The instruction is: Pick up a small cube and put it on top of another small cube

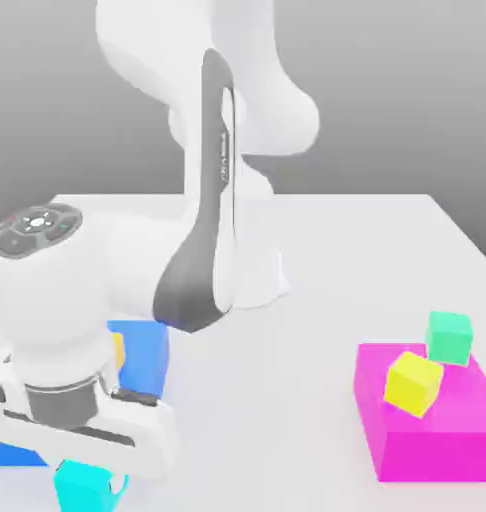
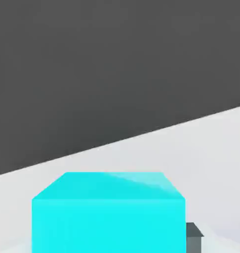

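One item held: small plain cyan-turquoise cube (image 1: 84, 488), near the white worktop's (image 1: 317, 250) front edge, at the exterior view's left.
My gripper (image 1: 87, 480): fingers clamped on that cube (image 2: 108, 212).
Behind my hand: flat blue block (image 1: 145, 355).
Right side: flat magenta block (image 1: 437, 420) carrying a yellow cube (image 1: 414, 382) and a greener small cube (image 1: 450, 337).
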Action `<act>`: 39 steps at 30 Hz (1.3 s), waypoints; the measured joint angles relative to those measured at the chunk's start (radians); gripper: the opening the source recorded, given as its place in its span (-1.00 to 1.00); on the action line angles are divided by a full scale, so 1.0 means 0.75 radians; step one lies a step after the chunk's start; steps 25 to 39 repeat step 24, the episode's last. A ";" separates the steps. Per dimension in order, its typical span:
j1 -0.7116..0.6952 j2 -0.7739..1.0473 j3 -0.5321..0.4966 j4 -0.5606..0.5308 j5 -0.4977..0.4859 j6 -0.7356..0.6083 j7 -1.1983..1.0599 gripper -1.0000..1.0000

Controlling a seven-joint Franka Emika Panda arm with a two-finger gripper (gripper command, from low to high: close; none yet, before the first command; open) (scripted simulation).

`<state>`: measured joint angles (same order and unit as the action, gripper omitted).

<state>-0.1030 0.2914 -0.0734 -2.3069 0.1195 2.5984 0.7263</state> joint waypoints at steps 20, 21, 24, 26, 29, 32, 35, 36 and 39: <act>0.650 -0.581 0.577 -0.450 -0.048 -0.121 0.591 -1.00; 0.649 -0.546 0.581 -0.462 -0.061 -0.075 0.602 1.00; 0.649 -0.546 0.581 -0.462 -0.061 -0.075 0.602 1.00; 0.649 -0.546 0.581 -0.462 -0.061 -0.075 0.602 1.00; 0.649 -0.546 0.581 -0.462 -0.061 -0.075 0.602 1.00; 0.649 -0.546 0.581 -0.462 -0.061 -0.075 0.602 1.00; 0.649 -0.546 0.581 -0.462 -0.061 -0.075 0.602 1.00; 0.649 -0.546 0.581 -0.462 -0.061 -0.075 0.602 1.00; 0.649 -0.546 0.581 -0.462 -0.061 -0.075 0.602 1.00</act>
